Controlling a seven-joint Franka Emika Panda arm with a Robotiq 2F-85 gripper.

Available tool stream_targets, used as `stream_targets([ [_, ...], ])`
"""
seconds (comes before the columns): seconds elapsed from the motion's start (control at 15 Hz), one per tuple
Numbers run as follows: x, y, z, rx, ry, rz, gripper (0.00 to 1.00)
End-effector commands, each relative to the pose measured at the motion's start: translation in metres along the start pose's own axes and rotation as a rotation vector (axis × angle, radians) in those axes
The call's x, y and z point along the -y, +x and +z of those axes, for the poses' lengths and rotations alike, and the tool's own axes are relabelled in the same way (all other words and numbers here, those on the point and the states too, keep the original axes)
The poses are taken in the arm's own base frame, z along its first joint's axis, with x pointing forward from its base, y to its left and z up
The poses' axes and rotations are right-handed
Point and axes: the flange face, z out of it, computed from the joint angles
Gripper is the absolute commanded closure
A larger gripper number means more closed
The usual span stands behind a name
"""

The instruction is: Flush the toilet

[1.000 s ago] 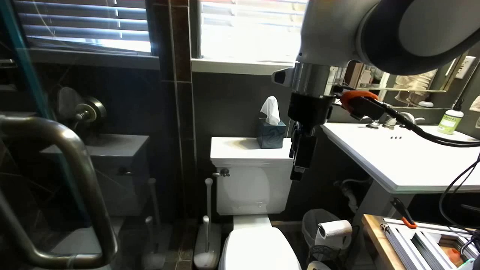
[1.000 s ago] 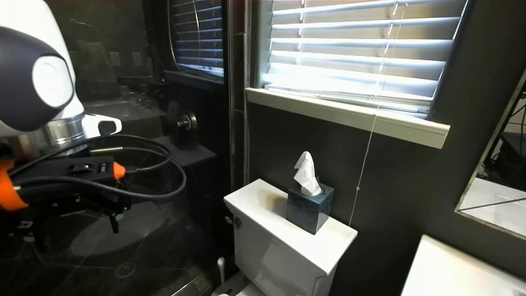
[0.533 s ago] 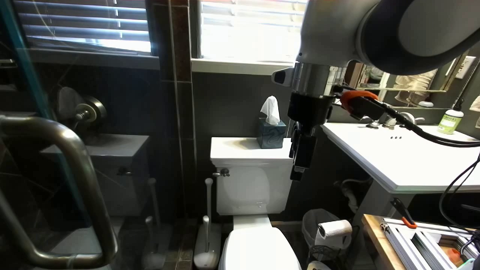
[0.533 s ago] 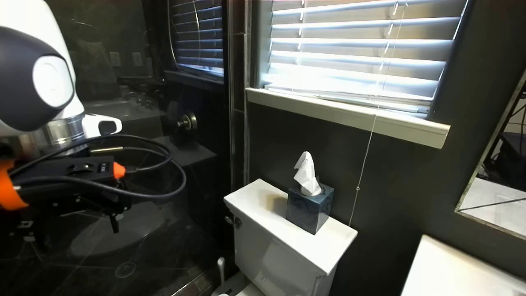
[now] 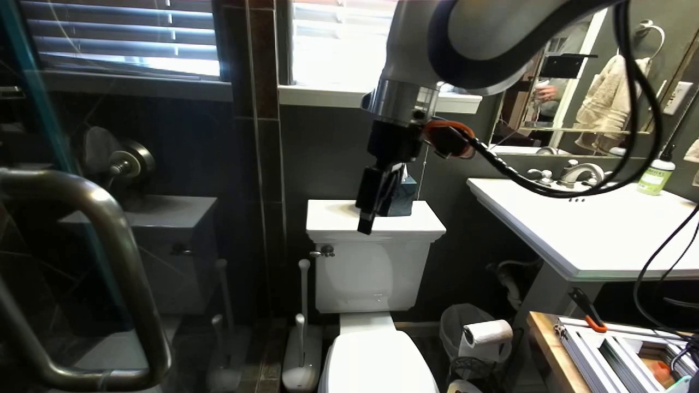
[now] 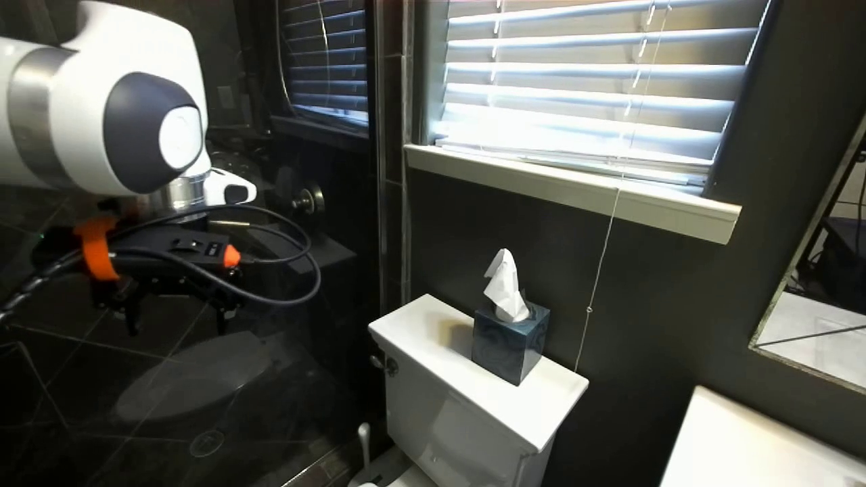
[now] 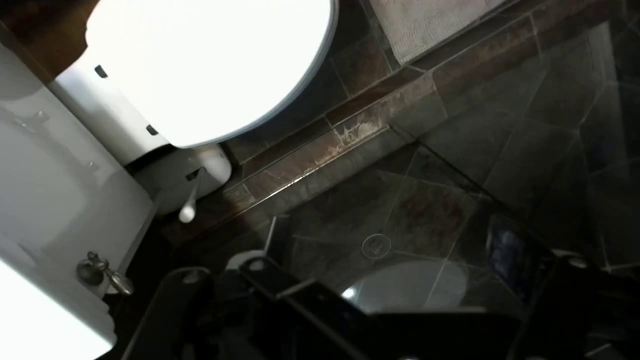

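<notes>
Hanging in mid-air, the black two-fingered gripper (image 6: 177,327) points downward with its fingers (image 7: 515,252) well apart, a gap showing between them. It is carried by a white and dark grey robot arm (image 6: 88,122).

The white porcelain toilet (image 5: 377,297) stands at the dark far wall (image 6: 467,250), its boxy rectangular tank (image 5: 355,273) far, its rounded white seat lid (image 5: 377,365) near and lowered. In an exterior view the gripper lies in front of the tank and partly hides the blue-grey square tissue box (image 6: 507,348), which stands on the right of the tank's flat white top with a white tissue (image 6: 505,284) sticking up. The silvery metal flush lever (image 5: 323,251) sits high on the left of the tank's front, apart from the gripper.

A narrow white caddy (image 5: 300,376) with upright handles stands on the floor just left of the toilet. Farther left and nearer, a thick curved brass-coloured metal handle (image 5: 133,273) shows before a dark glass panel (image 5: 185,164). On the right, a white flat sink counter (image 5: 590,234) bears a curved silver faucet (image 5: 572,173) and a pale green bottle (image 5: 655,179); near right, a wood-topped table (image 5: 557,352) holds a silvery metal frame (image 5: 583,355).
</notes>
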Motion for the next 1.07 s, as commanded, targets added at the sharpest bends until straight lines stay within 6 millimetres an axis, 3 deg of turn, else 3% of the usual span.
stream_targets([
  [0.0, -0.026, 0.062, 0.015, -0.061, 0.029, 0.147, 0.0],
  [0.07, -0.034, 0.077, 0.023, -0.078, 0.028, 0.198, 0.0],
  [0.13, -0.042, 0.089, 0.03, -0.1, 0.019, 0.241, 0.25],
  [0.2, -0.049, 0.1, 0.037, -0.125, 0.005, 0.289, 0.26],
  [0.47, -0.077, 0.14, 0.07, -0.205, -0.062, 0.473, 0.56],
  [0.87, -0.114, 0.184, 0.109, -0.272, -0.127, 0.691, 0.97],
  [1.0, -0.129, 0.192, 0.122, -0.279, -0.154, 0.752, 1.0],
])
